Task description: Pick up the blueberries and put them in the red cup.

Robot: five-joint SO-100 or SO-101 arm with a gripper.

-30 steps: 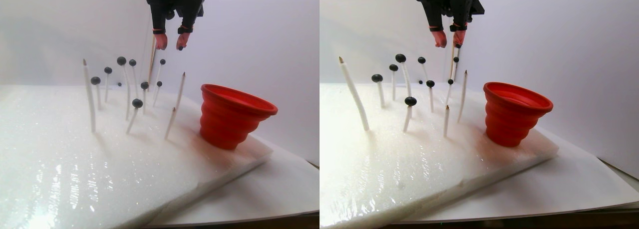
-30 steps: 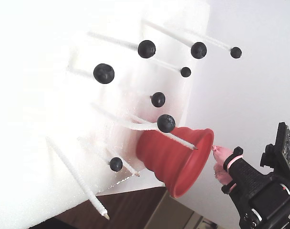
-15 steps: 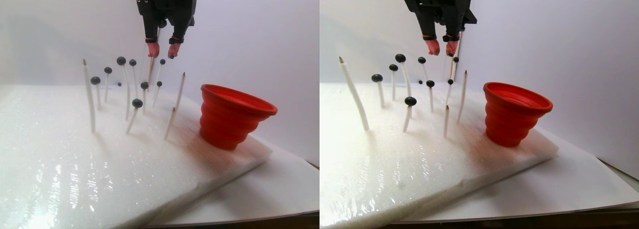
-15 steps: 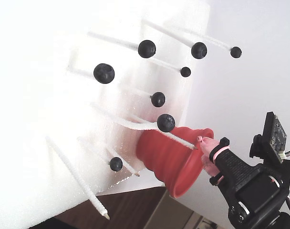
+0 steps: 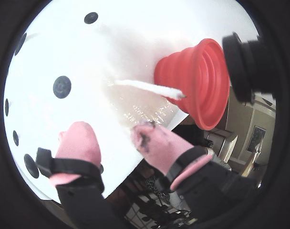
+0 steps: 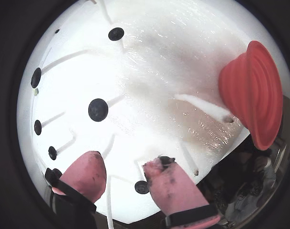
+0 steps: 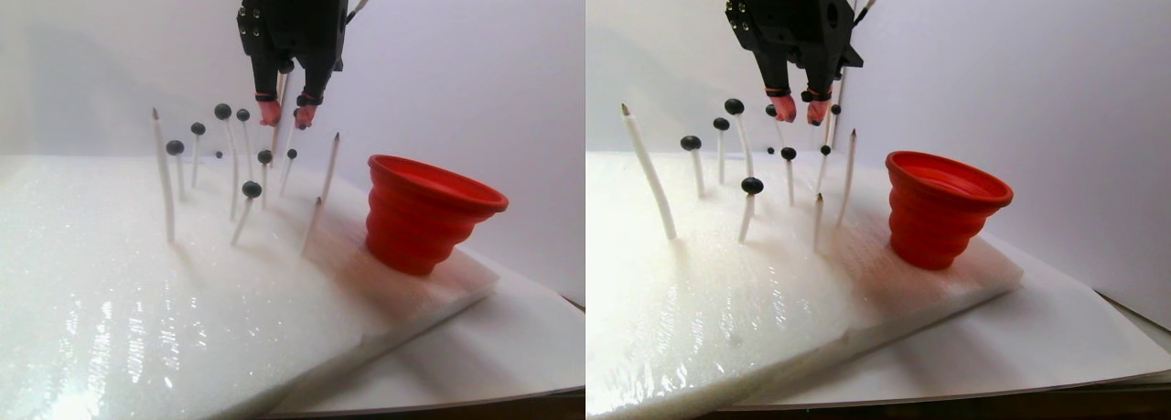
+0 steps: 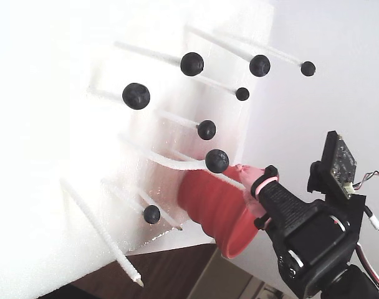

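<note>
- The hand [image 7: 284, 114] hangs over the back of the stick cluster in the stereo pair view, pink fingertips [image 6: 88, 174] pointing down at the foam slab [image 7: 137, 283]. The red cup [image 7: 425, 210] is well off to its right.
- The tips are spread with a clear gap between them, and nothing is pinched. In a wrist view the right-hand tip [image 6: 171, 183] has dark smudges on it, but that looks like staining, not a berry.
- The blueberries [image 6: 98, 109] each sit on top of a thin white stick [image 7: 165, 177] poking up from the foam. I count roughly seven or eight still on sticks; a few sticks are bare.
- The key relation: in that wrist view the nearest berry [image 6: 141, 187] sits just below the gap between the tips, a bit toward the right-hand one. The big berry in the middle is farther out ahead.
- The sticks stand roughly upright, so my guess is the hand needs a mostly straight drop to bring the tips either side of that berry, then a pull up along the stick's axis.
- The cup's mouth is tilted, with a bare stick [image 5: 150, 88] leaning near it in a wrist view. That could snag on the way over.
- Can't tell if the cup holds any berries yet.
</note>
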